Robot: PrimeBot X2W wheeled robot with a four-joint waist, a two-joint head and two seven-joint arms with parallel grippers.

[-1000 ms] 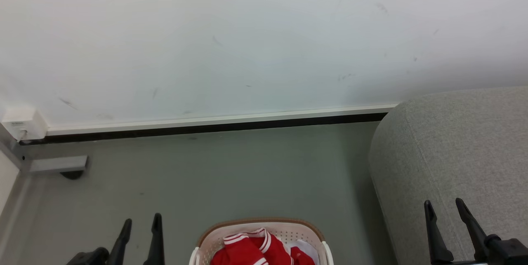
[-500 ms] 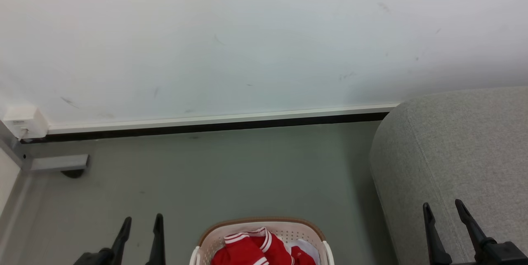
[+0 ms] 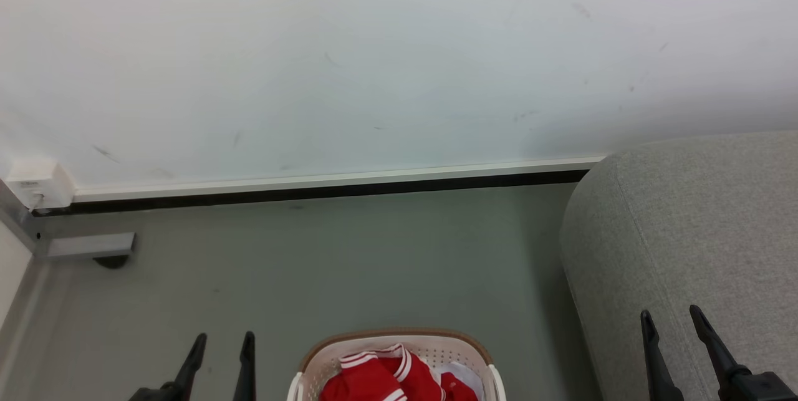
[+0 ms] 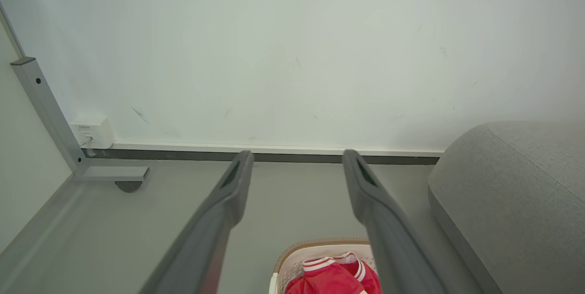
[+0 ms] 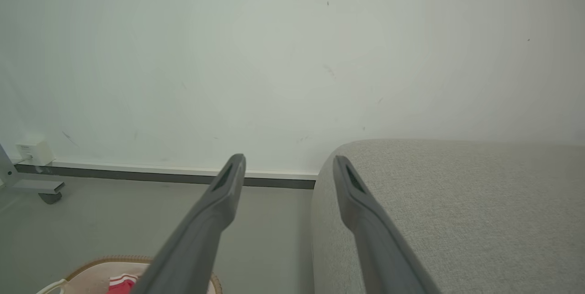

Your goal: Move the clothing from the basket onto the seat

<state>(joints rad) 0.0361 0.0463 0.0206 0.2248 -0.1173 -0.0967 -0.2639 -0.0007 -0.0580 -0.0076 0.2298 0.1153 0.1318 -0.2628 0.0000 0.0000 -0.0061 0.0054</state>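
Note:
The red clothing [image 3: 380, 379] with white striped trim lies bunched in the cream basket [image 3: 461, 346] at the bottom middle of the head view; a bit of white cloth shows beside it. The left wrist view has the clothing [image 4: 331, 278] in the basket [image 4: 292, 257] low between the fingers. The grey seat [image 3: 686, 232] rises at the right. My left gripper [image 3: 223, 343] stands open over the floor, left of the basket. My right gripper [image 3: 672, 320] is open in front of the seat [image 5: 457, 202], holding nothing.
A white wall with a dark baseboard [image 3: 324, 190] runs behind the grey floor [image 3: 349, 264]. A grey metal frame foot on a caster [image 3: 93, 246] and a white wall socket box [image 3: 37, 184] stand at the far left.
My left gripper has shifted a little right and lower in the head view. My right gripper has hardly moved. The basket and clothing stay put.

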